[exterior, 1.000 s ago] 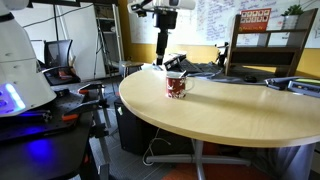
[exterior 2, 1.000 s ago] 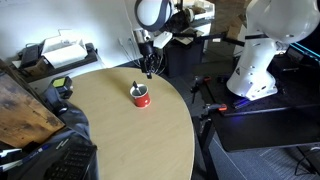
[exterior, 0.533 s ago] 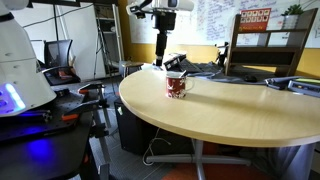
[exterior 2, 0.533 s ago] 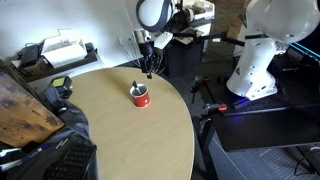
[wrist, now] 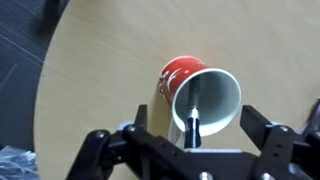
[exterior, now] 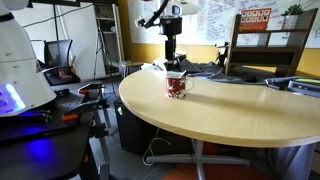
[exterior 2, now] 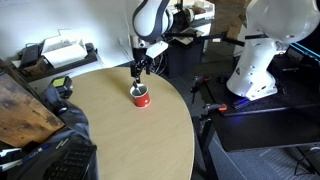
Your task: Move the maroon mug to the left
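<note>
The maroon mug point(exterior: 176, 86) stands upright on the round wooden table point(exterior: 240, 115), near its edge. It shows in both exterior views point(exterior 2: 140, 97) as small, dark red and speckled. In the wrist view the mug point(wrist: 177, 73) has a white inside with a dark stick point(wrist: 191, 122) standing in it. My gripper point(exterior: 172, 63) hangs just above the mug point(exterior 2: 136, 73). It is open, and in the wrist view its fingers point(wrist: 197, 118) sit on either side of the mug's rim without touching it.
The table edge point(exterior 2: 190, 120) lies close beside the mug. A wooden board point(exterior 2: 22, 108) and dark clutter sit on the table's far side. A white machine point(exterior 2: 262, 50) and office chairs point(exterior: 60, 60) stand off the table.
My gripper has moved sideways from beside the mug to directly above it and a little lower. The mug has not moved.
</note>
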Action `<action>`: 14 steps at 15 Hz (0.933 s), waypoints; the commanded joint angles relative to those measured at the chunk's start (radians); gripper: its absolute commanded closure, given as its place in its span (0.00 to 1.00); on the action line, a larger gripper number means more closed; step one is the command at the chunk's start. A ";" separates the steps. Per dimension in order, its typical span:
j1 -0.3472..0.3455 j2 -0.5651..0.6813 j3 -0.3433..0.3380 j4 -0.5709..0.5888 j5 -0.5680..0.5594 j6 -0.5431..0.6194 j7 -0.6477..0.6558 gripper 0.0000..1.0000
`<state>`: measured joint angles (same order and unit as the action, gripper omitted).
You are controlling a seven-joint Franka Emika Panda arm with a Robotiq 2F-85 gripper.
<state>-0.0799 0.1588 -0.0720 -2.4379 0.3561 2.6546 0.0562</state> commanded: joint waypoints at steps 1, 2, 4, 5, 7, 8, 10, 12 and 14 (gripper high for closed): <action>0.000 0.105 0.013 0.049 0.022 0.076 0.077 0.00; 0.001 0.131 0.009 0.057 0.007 0.079 0.101 0.00; -0.006 0.168 0.012 0.071 0.007 0.070 0.109 0.00; -0.005 0.180 0.010 0.074 0.001 0.068 0.112 0.00; -0.001 0.196 0.007 0.076 -0.016 0.069 0.108 0.28; 0.000 0.200 0.008 0.076 -0.017 0.071 0.108 0.34; 0.007 0.203 0.004 0.070 -0.026 0.076 0.117 0.51; 0.020 0.200 -0.006 0.064 -0.051 0.084 0.127 0.66; 0.027 0.201 -0.008 0.064 -0.075 0.085 0.143 0.82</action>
<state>-0.0742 0.3592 -0.0652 -2.3710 0.3215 2.7210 0.1519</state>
